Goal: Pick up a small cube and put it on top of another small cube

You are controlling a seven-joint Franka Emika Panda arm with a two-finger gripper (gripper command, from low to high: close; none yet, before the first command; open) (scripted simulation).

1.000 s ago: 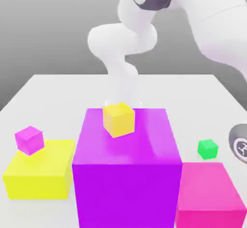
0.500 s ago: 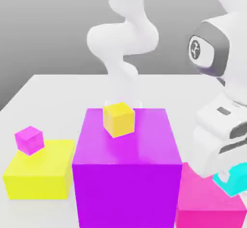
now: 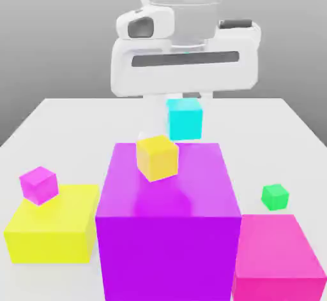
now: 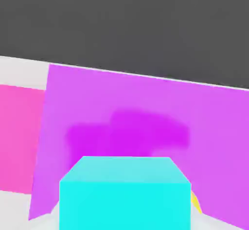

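Placement is the step in hand: the gripper (image 3: pixel 184 105) hangs over the big purple cube (image 3: pixel 168 220) with its jaws clamped on the small cyan cube (image 3: pixel 185 119), which is off every surface, held in the air above the purple cube's far edge and just behind the small yellow cube (image 3: pixel 157 157). In the hand view the cyan cube (image 4: pixel 124 194) sits close under the camera with the purple top face (image 4: pixel 146 112) spread beneath it and a sliver of yellow (image 4: pixel 195 204) peeking out at its side, so I judge the two are not yet lined up.

To do this well, the arm should bring the cyan cube squarely over the yellow one, faces matched to it, since the yellow cube looks turned a little on its base. Then lower slowly until the faces meet, release only then, and lift straight up so the stack is not nudged.

Counted on the table (image 3: pixel 57 118): four small cubes, namely one cyan, one yellow, one magenta (image 3: pixel 39 185) and one green (image 3: pixel 275 196); three big cubes, namely one purple, one yellow (image 3: pixel 52 226) near the front edge carrying the magenta one, and one pink (image 3: pixel 276 257) at the front beside the purple.
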